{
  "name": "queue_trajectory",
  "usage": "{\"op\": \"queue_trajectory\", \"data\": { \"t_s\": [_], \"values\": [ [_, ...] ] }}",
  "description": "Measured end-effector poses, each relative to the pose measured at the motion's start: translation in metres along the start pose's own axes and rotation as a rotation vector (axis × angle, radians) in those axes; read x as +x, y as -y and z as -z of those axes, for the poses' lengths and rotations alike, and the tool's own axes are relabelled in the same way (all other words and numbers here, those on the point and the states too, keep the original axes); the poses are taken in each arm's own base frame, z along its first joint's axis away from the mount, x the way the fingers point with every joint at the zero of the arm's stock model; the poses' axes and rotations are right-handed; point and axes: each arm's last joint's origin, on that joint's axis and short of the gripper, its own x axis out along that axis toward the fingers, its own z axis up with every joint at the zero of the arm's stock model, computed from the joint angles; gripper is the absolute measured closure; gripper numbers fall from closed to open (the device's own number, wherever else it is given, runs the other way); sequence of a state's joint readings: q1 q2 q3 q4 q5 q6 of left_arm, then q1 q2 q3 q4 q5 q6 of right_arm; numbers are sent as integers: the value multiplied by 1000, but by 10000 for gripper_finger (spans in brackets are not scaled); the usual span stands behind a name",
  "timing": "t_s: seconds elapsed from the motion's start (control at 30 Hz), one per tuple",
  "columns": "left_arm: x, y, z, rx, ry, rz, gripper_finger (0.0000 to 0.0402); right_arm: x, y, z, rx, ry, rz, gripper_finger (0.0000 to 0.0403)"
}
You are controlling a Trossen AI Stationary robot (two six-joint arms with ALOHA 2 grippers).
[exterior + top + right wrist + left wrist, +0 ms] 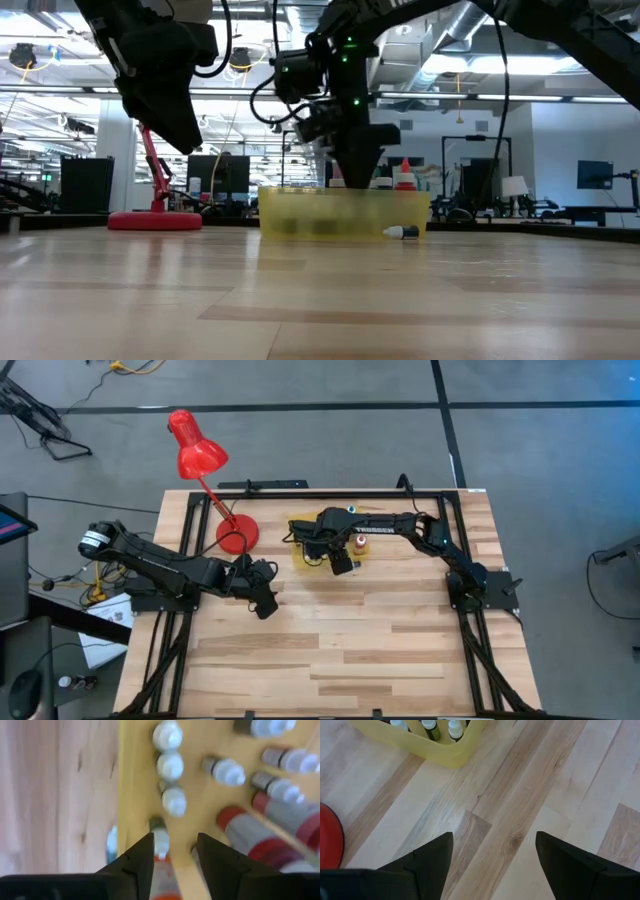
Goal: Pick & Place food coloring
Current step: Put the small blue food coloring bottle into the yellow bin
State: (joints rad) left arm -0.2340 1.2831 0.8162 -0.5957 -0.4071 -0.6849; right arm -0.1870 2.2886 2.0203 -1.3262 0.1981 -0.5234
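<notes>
Two arms share the desk (350,650). Parked left gripper (492,865) waits, jaws spread, near the lamp base (236,535). Right gripper (172,852), jaws parted, hovers over the yellow tray (345,215), straddling one food coloring (161,839) bottle, seemingly to place it upright among others.

Food coloring bottles (170,767), pale-capped, most upright in the yellow tray (340,215)
Red, orange and dark ones stand close together; one small bottle (403,232) lies sideways on the bench just beside the tray
</notes>
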Motion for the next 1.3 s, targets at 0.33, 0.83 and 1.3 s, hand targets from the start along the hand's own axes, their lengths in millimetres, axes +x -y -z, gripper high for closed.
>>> {"op": "queue_trajectory", "data": {
  "t_s": [0.33, 0.83, 1.3],
  "values": [
    [0, 0, 0, 11, 0, 0, 125, -70, -6, 45, 137, -14, -107, 281],
    [0, 0, -1, 11, 13, -14, 125, -60, -56, 87, 9, 389, -577, 285],
    [3, -7, -6, -50, 42, -56, 125, 28, -79, 110, 171, 423, -136, 285]
  ]
}}
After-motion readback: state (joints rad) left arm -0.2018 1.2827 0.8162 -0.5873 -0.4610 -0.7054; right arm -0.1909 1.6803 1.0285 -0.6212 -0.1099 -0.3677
